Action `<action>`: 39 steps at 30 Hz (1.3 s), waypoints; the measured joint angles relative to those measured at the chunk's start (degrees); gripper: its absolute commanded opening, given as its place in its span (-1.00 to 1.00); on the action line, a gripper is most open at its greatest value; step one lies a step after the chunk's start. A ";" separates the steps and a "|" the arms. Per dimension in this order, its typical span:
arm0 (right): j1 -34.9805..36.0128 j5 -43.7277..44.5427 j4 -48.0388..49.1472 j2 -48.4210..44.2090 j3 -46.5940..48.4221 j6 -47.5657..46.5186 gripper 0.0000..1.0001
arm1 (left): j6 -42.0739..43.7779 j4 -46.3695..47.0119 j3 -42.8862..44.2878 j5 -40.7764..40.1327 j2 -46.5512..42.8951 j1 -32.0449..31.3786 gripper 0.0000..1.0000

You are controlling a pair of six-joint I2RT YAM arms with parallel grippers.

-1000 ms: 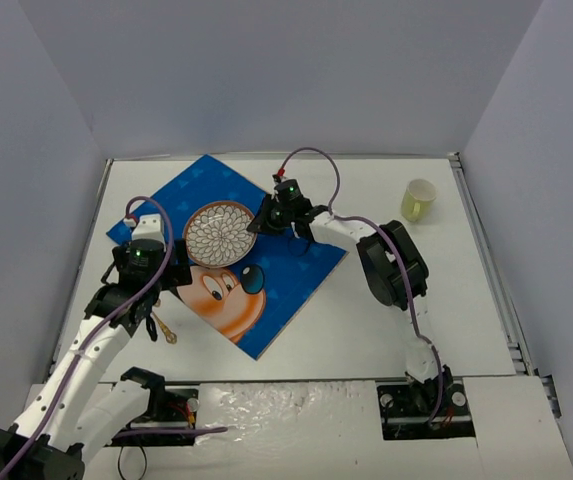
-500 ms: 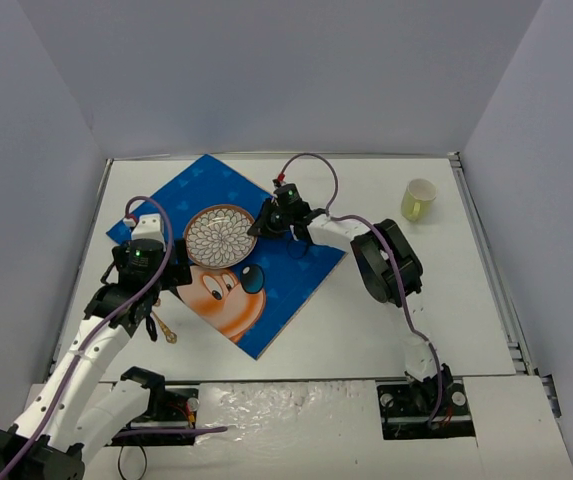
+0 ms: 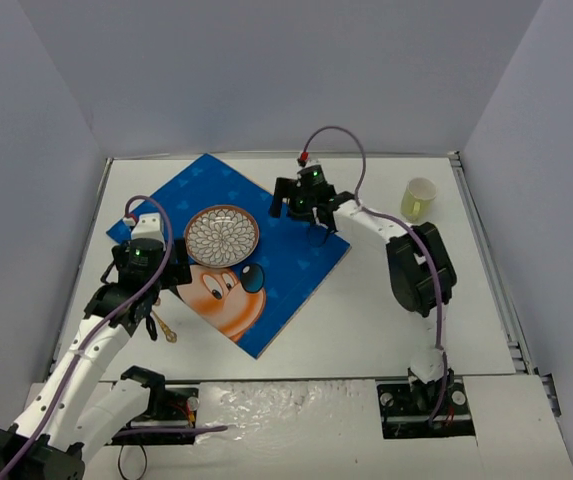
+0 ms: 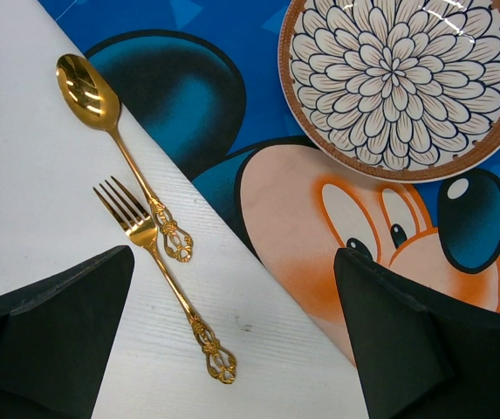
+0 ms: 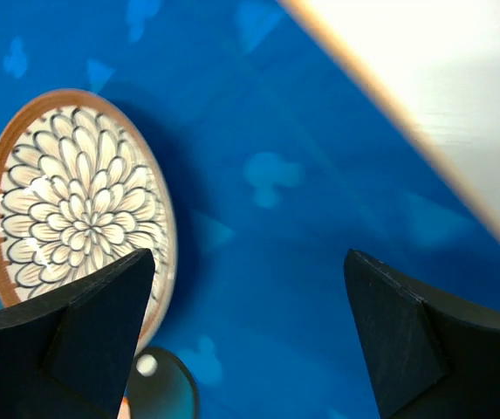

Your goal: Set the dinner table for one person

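Observation:
A round plate (image 3: 222, 235) with a dark flower pattern and a brown rim lies on the blue cartoon-mouse placemat (image 3: 286, 270), on the white dinner table (image 3: 386, 300). My right gripper (image 3: 301, 203) hovers open over the mat just right of the plate (image 5: 71, 209), holding nothing, its gripper (image 5: 250, 257) above bare blue mat (image 5: 302, 218). A gold spoon (image 4: 119, 135) and a gold fork (image 4: 164, 275) lie side by side on the table (image 4: 31, 218) along the mat's left edge. My left gripper (image 4: 232, 262) hangs open above them and the plate (image 4: 398, 78). The left gripper (image 3: 149, 300) holds nothing.
A pale yellow cup (image 3: 418, 200) stands at the back right of the table. Grey walls close in the back and both sides. The table shows beyond the mat's corner (image 5: 459, 87) in the right wrist view.
My right gripper has opened, let go of the plate's rim and drawn back to the right. The plate stays flat on the mat. The left arm has not moved.

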 measured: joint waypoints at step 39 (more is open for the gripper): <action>-35.41 15.50 -6.29 -14.74 -15.59 -20.61 -0.08 | 0.00 -0.01 0.00 -0.37 0.74 0.11 0.94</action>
